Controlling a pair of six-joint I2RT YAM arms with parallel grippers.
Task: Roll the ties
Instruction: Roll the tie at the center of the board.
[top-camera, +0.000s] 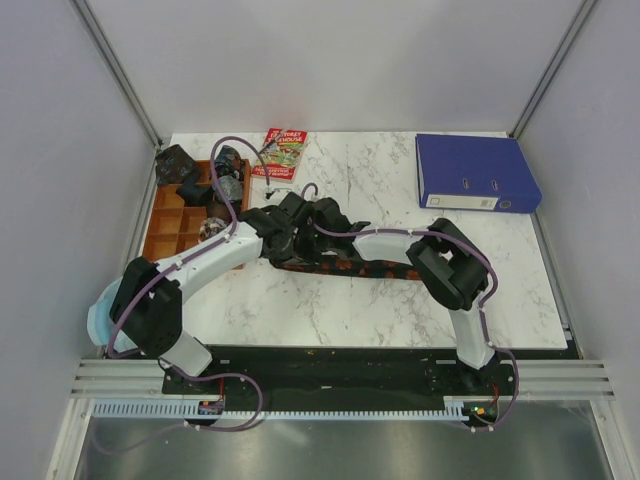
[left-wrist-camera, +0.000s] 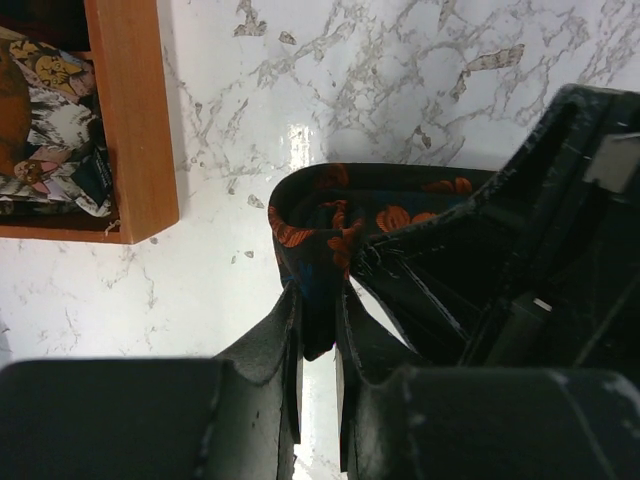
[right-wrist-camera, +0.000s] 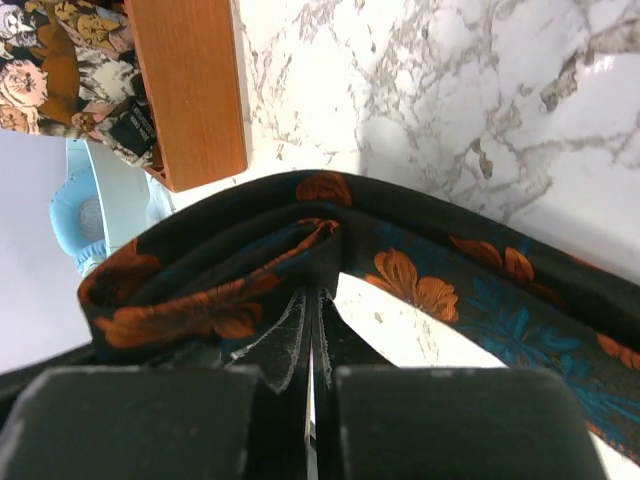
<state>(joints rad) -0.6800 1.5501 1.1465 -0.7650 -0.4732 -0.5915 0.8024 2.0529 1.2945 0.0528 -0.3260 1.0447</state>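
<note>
**Both arms reach inward, grippers close together**

The left arm (top-camera: 215, 255) rises to a bent elbow, and its forearm stretches forward and to the right. The right arm (top-camera: 385, 243) folds at its elbow and reaches left. Their wrists sit just beside each other. The left gripper (left-wrist-camera: 318, 300) has its fingers a narrow slit apart, clamped on a fold of the tie (left-wrist-camera: 300, 215). The right gripper (right-wrist-camera: 312, 300) has its fingers pressed together, pinching the same tie.
</note>
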